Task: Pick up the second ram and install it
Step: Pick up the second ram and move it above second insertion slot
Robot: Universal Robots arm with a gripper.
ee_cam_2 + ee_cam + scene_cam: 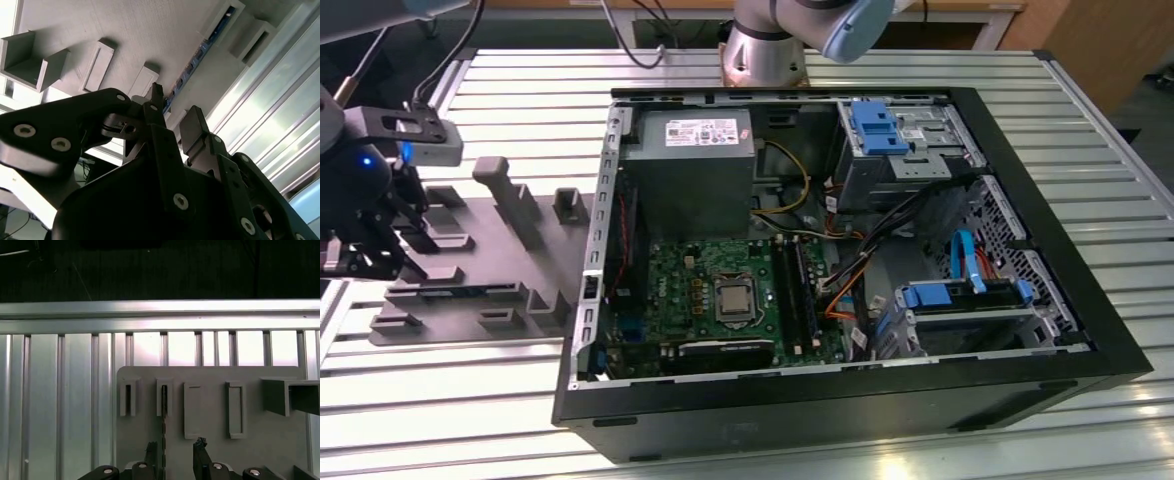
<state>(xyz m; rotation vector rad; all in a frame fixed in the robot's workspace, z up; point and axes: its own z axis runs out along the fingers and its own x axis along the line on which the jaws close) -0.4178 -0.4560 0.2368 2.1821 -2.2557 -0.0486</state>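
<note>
The second ram (163,407) is a thin dark stick standing on edge in a slot of the grey fixture plate (210,450). In the second wrist view the ram (192,62) runs away from the fingertips as a narrow dark strip. In the exterior view the ram (467,291) lies low on the plate at the exterior view's left. My gripper (175,450) is open and hangs just over one end of the stick, which sits between the fingers, closer to one fingertip (151,449). The same gripper (367,250) shows at the exterior view's far left edge, and again (172,112) from the second wrist view.
An open black computer case (1067,380) fills the middle of the ribbed metal table (520,80). Its green motherboard (707,290) carries black memory slots (798,290). Grey fixture blocks (507,195) rise from the plate near the gripper. The arm's base (767,50) stands behind the case.
</note>
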